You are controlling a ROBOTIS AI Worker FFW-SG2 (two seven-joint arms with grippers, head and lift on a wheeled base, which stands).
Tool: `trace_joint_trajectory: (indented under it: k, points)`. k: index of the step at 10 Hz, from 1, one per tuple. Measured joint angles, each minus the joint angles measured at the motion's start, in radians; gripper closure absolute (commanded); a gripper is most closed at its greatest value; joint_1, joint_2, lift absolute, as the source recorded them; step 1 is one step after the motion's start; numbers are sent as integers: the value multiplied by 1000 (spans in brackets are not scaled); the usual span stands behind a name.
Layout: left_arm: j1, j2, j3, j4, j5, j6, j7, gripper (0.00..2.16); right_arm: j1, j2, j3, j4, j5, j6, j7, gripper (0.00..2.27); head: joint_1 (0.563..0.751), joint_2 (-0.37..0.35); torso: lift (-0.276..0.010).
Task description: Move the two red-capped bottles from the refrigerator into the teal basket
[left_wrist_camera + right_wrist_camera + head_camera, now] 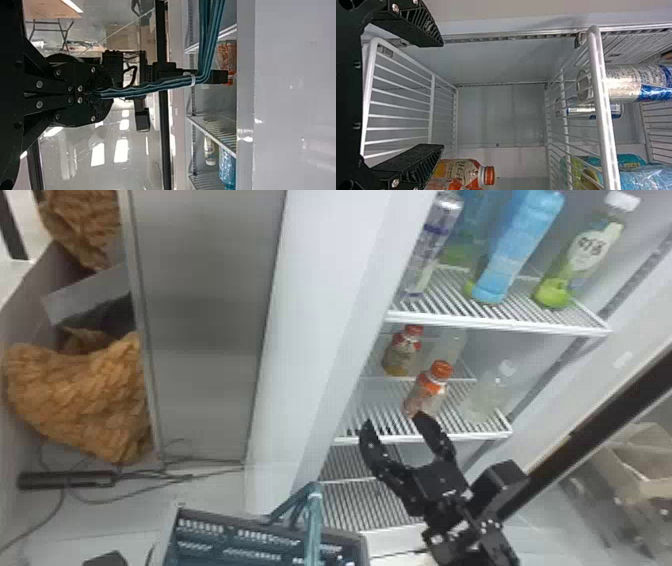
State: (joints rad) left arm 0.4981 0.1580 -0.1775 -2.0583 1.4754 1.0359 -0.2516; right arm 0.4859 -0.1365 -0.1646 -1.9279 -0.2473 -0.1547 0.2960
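Pale floor (205, 496) spread in front of a white upright refrigerator (325, 290) with wire shelves, and a brushed grey metal panel (200, 315) stood to its left. Both task bottles were on the middle shelf: the front red-capped bottle (431, 389), small with an orange-topped label, and behind it, farther left, the rear red-capped bottle (401, 354). A clear plastic bottle (485, 396) was to their right. Higher up stood a slim silver can (434, 246), a light-blue bottle (520, 245) and a white-capped green bottle (582, 255).

The right gripper (394, 424) was at that middle shelf's front edge, fingers wide apart, one tip close to the front bottle. The left gripper (104, 94) had its fingers clamped on the handle (314, 522) of the teal plastic basket (270, 546), below the shelves.
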Motion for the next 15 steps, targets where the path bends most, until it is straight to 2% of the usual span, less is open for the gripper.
trace_joint_trajectory:
  k: [15]
  points:
    - [-3,2,-6,5,-2,-13,-3,1156,-5,-5,13,12,0,-15,-8,108,695,-350,-224]
